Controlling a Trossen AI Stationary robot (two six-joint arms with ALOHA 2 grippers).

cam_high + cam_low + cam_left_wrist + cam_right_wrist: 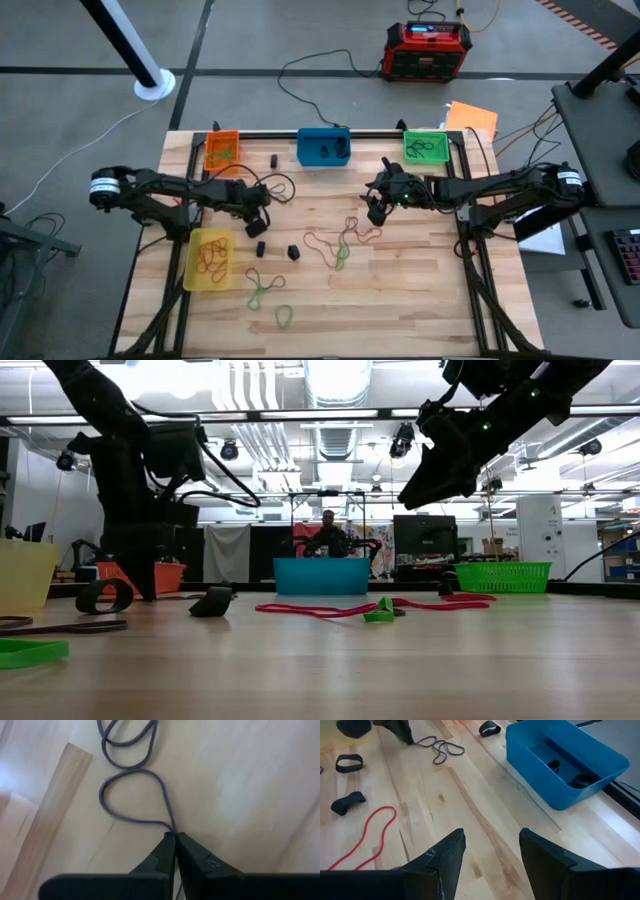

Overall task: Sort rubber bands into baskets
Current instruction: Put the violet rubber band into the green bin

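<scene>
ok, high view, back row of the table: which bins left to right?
orange basket → blue basket → green basket. The yellow basket isn't in that row; it sits nearer the front, at the left.

Left tool (175, 839) pinched closed at table level; right tool (490, 845) raised, fingers spread

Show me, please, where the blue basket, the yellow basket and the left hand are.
blue basket (555, 790), right wrist view, on its near outer wall.
yellow basket (192, 262), high view, on its left rim.
left hand (175, 839), left wrist view, at its closed fingertips, pinching a dark rubber band (131, 818).
</scene>
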